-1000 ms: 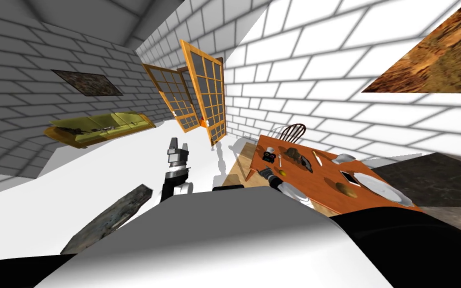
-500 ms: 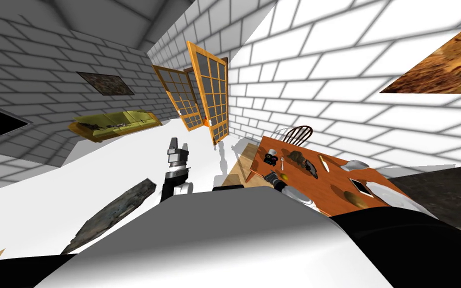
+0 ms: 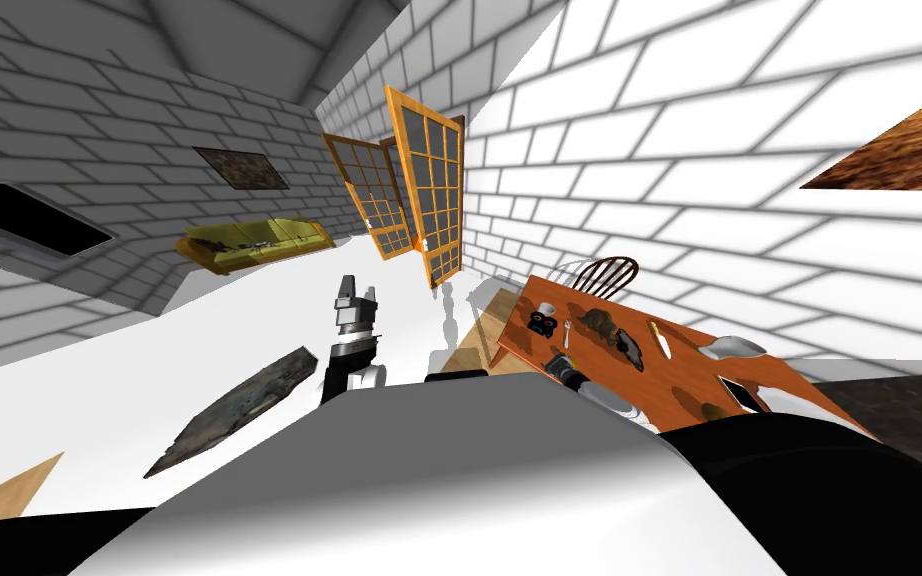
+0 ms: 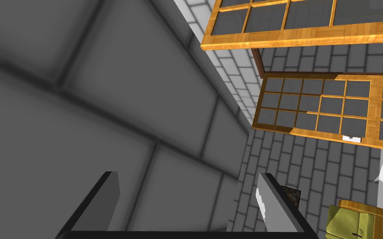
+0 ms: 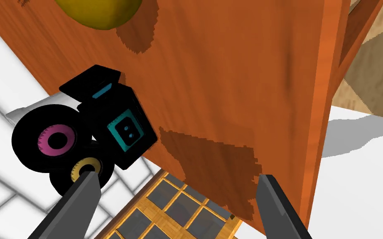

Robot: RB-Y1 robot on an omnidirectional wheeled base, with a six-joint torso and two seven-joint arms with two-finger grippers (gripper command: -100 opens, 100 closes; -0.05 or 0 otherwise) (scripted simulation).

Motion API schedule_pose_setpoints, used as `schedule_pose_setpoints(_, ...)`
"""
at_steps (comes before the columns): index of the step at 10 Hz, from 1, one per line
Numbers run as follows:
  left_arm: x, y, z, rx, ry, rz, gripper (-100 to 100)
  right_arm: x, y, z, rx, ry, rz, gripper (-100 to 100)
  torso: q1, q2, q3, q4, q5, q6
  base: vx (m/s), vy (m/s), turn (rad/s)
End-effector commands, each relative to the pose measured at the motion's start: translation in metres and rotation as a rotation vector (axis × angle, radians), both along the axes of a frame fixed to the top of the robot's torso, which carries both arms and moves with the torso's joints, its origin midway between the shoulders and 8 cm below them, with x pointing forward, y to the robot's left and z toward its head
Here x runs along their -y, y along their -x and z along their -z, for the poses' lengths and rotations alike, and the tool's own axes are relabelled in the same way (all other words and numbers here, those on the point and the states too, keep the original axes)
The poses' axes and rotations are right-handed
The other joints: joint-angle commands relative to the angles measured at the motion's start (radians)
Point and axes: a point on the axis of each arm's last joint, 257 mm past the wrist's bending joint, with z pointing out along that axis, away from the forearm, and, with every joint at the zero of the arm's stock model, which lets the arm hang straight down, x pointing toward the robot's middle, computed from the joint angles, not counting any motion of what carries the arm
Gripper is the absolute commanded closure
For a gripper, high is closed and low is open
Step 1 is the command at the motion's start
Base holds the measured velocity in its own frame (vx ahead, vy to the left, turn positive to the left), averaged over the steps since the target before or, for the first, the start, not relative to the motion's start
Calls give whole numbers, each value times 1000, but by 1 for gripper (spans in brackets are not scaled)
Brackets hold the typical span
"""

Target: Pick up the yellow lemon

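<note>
Head view, left arm: the left end effector (image 3: 356, 298) is held up in front of the torso, above the white floor and well apart from the table.
Head view, table: an orange-brown wooden surface (image 3: 614, 378) stands to the right beside the white brick wall, with a dark wooden spindle-back chair (image 3: 604, 272) at its far end.
Head view, right arm: the right end effector (image 3: 555, 361) reaches over the near corner of the surface, close to a black camera-like device with round dials (image 3: 541, 322). A small white cup (image 3: 546, 307) stands just beside that device.
Left wrist view, grip: the two grey blade fingers (image 4: 103, 203) stand wide apart with nothing between them.
Right wrist view, grip: the fingers (image 5: 80, 203) are spread apart and clamp nothing. Bare wood and the surface's edge lie between them.
Right wrist view, target: the yellow, rounded lemon (image 5: 99, 10) rests on the wood, partly cut off by the frame. It is clear of both fingers, and near the black device without touching it.
</note>
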Motion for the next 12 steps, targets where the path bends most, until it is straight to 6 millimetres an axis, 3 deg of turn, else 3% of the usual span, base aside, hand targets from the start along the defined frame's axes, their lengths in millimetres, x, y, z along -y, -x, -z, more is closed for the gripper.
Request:
schedule_pose_setpoints(1, 0, 0, 0, 0, 0, 0, 0, 26, 19, 5, -56, 84, -16, -100, 0, 0, 0, 0, 0, 0, 4, -135, 130)
schedule_pose_setpoints(2, 0, 0, 0, 0, 0, 0, 0, 27, 19, 6, -57, 84, -15, -100, -1, 0, 0, 0, 0, 0, -5, -84, 34)
schedule_pose_setpoints(6, 0, 0, 0, 0, 0, 0, 0, 66, 64, 17, -170, 212, -44, -100, 2, 0, 0, 0, 1, 0, -6, -78, 71)
schedule_pose_setpoints(7, 0, 0, 0, 0, 0, 0, 0, 59, 57, 16, -150, 192, -40, -100, 1, 1, 0, 0, 0, 0, -5, -51, 15)
schedule_pose_setpoints(8, 0, 0, 0, 0, 0, 0, 0, 60, 58, 17, -154, 197, -40, 0, 4, 0, 0, 0, 1, 0, -1, -10, -1)
schedule_pose_setpoints(9, 0, 0, 0, 0, 0, 0, 0, 57, 53, 17, -143, 192, -25, -100, 7, 0, 0, 0, 1, 0, -8, -22, 93)
schedule_pose_setpoints(12, 0, 0, 0, 0, 0, 0, 0, 48, 53, 22, -147, 182, -22, -100, 6, 1, 1, 0, 1, 0, -19, -30, 55)
